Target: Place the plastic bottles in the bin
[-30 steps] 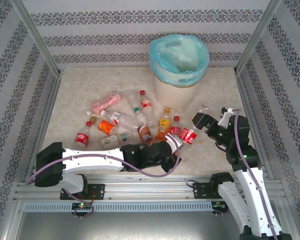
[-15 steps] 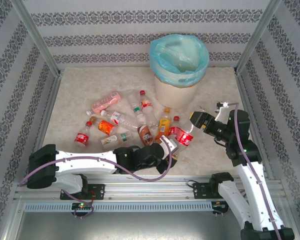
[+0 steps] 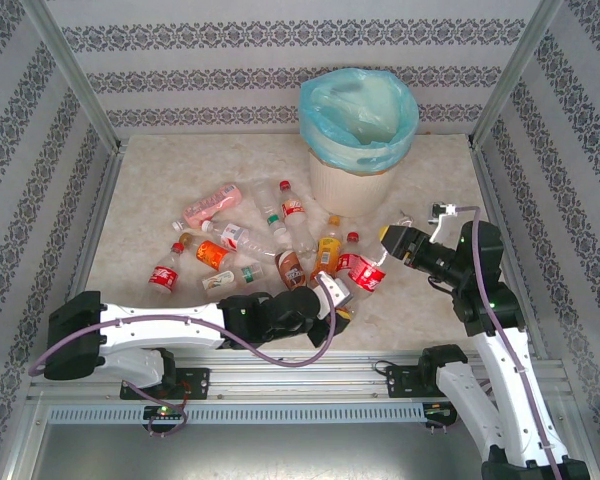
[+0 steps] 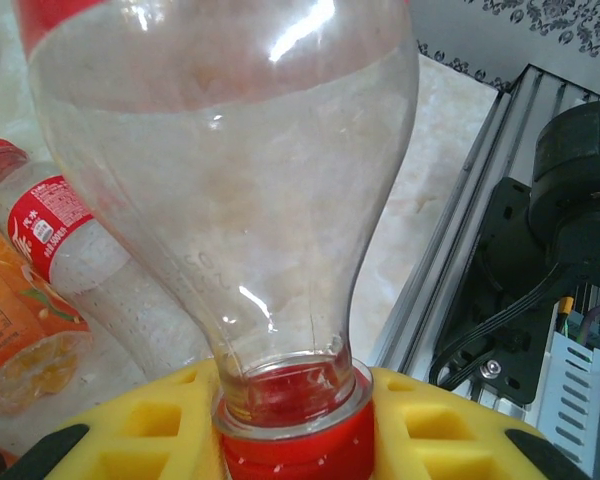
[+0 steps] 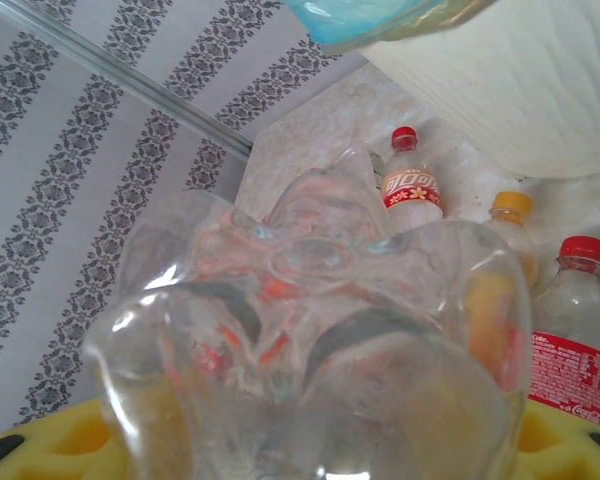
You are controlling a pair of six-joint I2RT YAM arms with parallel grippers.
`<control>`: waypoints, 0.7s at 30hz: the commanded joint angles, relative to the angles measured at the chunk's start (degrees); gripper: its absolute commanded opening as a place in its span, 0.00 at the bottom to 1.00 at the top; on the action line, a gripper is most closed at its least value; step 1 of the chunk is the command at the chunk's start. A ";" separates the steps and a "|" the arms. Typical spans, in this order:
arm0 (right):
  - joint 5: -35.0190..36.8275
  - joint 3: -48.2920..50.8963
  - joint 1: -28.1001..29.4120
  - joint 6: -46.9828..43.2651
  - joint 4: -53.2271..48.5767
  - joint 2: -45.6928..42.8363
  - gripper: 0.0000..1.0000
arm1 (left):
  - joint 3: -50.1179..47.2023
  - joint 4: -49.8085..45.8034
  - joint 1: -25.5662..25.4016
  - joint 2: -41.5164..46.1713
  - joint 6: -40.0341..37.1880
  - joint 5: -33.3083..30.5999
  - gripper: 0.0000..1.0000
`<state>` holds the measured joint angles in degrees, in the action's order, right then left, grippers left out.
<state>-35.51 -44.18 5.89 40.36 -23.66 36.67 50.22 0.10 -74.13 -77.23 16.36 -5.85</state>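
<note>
Top external: left end effector (image 3: 334, 294) and right end effector (image 3: 385, 243) clamp one bottle (image 3: 364, 274).

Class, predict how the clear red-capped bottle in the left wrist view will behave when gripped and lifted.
Probably light: the clear bottle looks empty, the table showing through it. Its thin wall would likely dent if squeezed; the red cap, held in the left gripper, seems stiffer. Round and glossy, it may roll or slip.
</note>
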 commanded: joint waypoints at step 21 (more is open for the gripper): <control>2.19 -12.28 3.63 -1.82 3.71 4.43 0.00 | -3.39 8.76 0.48 9.33 -9.78 -8.33 0.88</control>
<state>-35.38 -53.47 8.71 40.05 -21.82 40.42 47.20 5.72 -74.13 -69.49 9.37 -11.49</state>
